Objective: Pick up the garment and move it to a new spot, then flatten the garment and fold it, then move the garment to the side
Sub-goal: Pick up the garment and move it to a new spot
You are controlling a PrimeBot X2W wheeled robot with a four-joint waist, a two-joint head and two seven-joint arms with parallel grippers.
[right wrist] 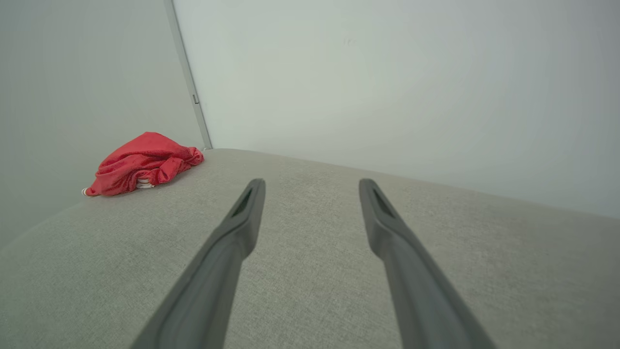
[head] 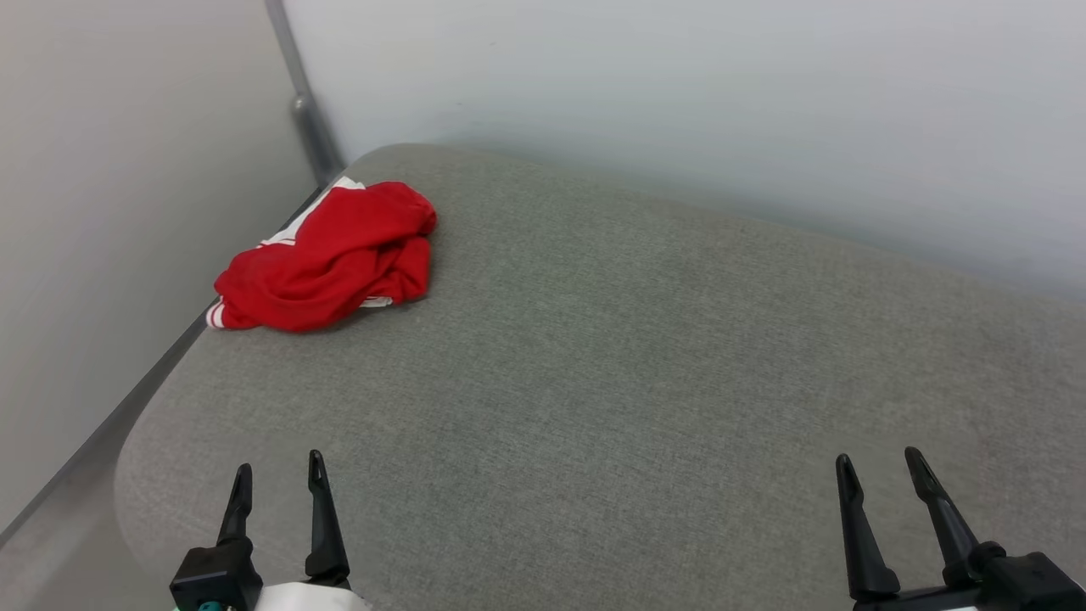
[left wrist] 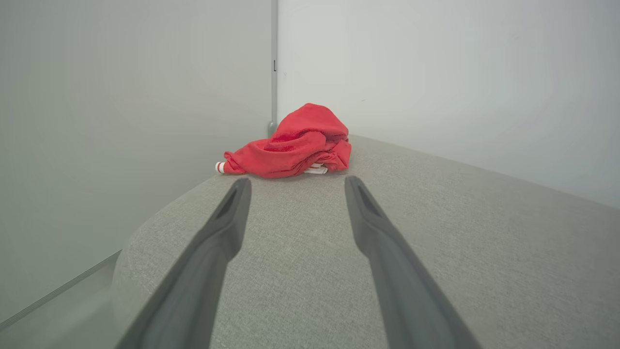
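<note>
The garment (head: 331, 259) is a bright red shirt with white bits, crumpled in a heap at the far left corner of the grey fabric surface (head: 611, 365). It lies straight ahead of my left gripper in the left wrist view (left wrist: 295, 145) and far off to the left in the right wrist view (right wrist: 143, 164). My left gripper (head: 280, 471) stands open at the near left edge, well short of the heap, nothing between its fingers (left wrist: 296, 182). My right gripper (head: 881, 462) is open too at the near right, empty (right wrist: 312, 182).
White walls close in behind and to the left of the surface, meeting at a grey corner post (head: 307, 110). The surface's left edge (head: 136, 424) is rounded and drops off toward the wall. Bare grey fabric stretches between the grippers and the heap.
</note>
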